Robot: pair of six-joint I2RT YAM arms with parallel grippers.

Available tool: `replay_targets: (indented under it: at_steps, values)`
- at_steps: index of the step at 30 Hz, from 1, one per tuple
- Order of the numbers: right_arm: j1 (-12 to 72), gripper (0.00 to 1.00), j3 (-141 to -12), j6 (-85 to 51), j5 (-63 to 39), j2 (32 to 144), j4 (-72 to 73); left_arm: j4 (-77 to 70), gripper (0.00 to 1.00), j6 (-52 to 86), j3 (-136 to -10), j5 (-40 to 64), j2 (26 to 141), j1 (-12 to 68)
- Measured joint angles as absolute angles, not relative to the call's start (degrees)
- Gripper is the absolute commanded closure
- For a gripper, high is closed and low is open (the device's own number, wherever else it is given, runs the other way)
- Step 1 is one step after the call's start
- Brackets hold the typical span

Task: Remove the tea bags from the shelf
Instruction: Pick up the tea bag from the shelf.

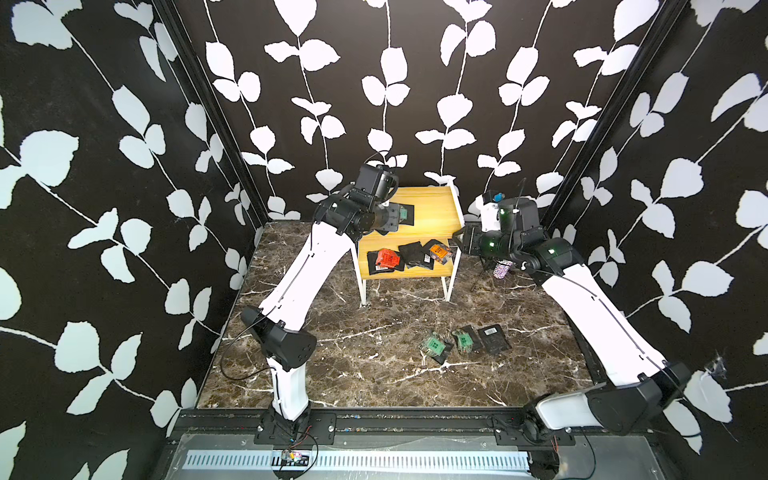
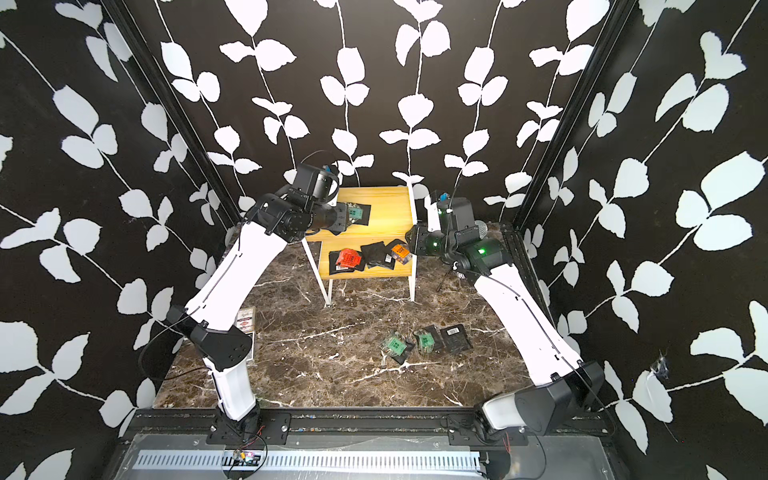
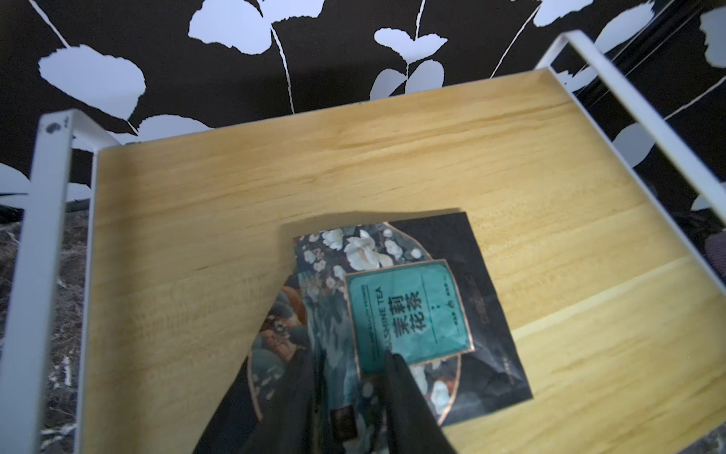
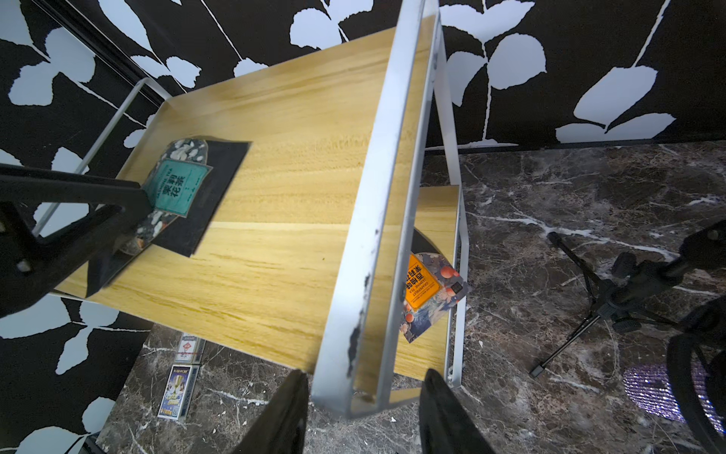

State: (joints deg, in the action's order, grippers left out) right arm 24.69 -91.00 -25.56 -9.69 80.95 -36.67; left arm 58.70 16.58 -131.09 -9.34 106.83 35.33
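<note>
The shelf [image 1: 432, 208] [image 2: 386, 208] stands at the back of the marble table, a stepped stand of yellow boards on a white frame. On its upper board lies a green-labelled tea bag [image 3: 408, 314] [image 4: 176, 184] on top of a printed black one. My left gripper [image 3: 353, 377] [image 1: 395, 218] is closing on the near edge of the green one. Red [image 1: 386, 258], black [image 1: 411, 254] and orange [image 1: 438, 250] tea bags lie on the lower board. My right gripper [image 4: 365, 377] [image 1: 458, 243] is open, its jaws straddling the shelf's right frame corner.
Three tea bags [image 1: 434, 345] [image 1: 463, 338] [image 1: 492, 336] lie on the table in front of the shelf. Printed cards [image 2: 245, 322] [image 4: 180, 389] lie by the left arm. A small tripod [image 4: 589, 306] and a sparkly purple object [image 4: 660, 393] stand right of the shelf.
</note>
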Motion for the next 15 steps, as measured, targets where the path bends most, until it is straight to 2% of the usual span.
replay_targets:
  at_steps: [5,10,15]
  values:
    - [24.5,0.53,-90.7,-25.6,-9.7,80.9,-36.6,58.7,0.89,16.3,-131.1,-9.2,106.8,35.4]
    - [24.5,0.53,-90.5,-25.8,-9.8,80.9,-36.5,58.7,1.0,16.2,-131.1,-9.0,106.8,35.4]
    - [24.4,0.53,-90.5,-26.2,-9.9,80.9,-36.5,58.6,1.0,15.7,-131.1,-9.0,106.8,35.6]
